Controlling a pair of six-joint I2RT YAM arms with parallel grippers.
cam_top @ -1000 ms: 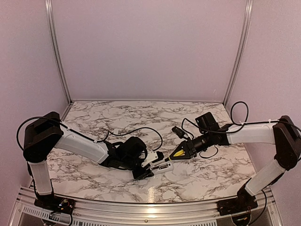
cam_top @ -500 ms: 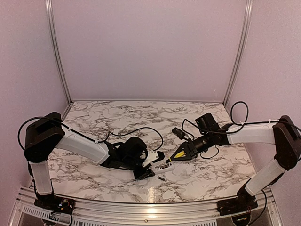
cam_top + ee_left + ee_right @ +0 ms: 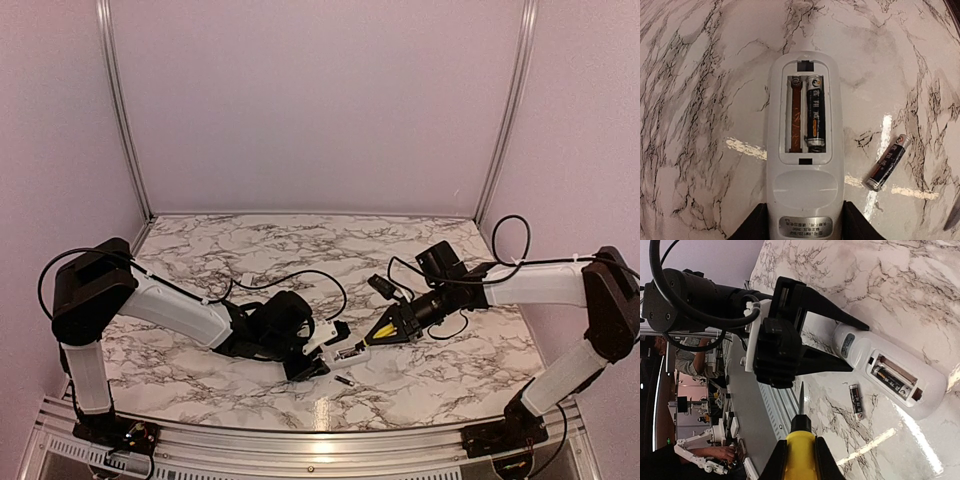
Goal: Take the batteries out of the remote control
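The white remote control [image 3: 804,165] lies back-up on the marble table, its near end clamped in my left gripper [image 3: 804,231]. Its compartment is open: one battery [image 3: 816,117] sits in the right slot and the left slot is empty. A second battery [image 3: 888,162] lies loose on the table in front of the remote. In the top view the remote [image 3: 352,352] lies just above the loose battery [image 3: 345,380]. My right gripper [image 3: 800,462] is shut on the yellow-handled screwdriver [image 3: 800,450], its tip in the air near the remote [image 3: 890,372] and the loose battery [image 3: 856,399].
The right gripper's wrist camera and the arms' black cables [image 3: 300,278] show above the marble behind the grippers. The metal front rail [image 3: 320,450] runs along the table's near edge, close to the loose battery.
One battery has come out of the remote and now lies on the table in front of it. The right gripper has barely moved.
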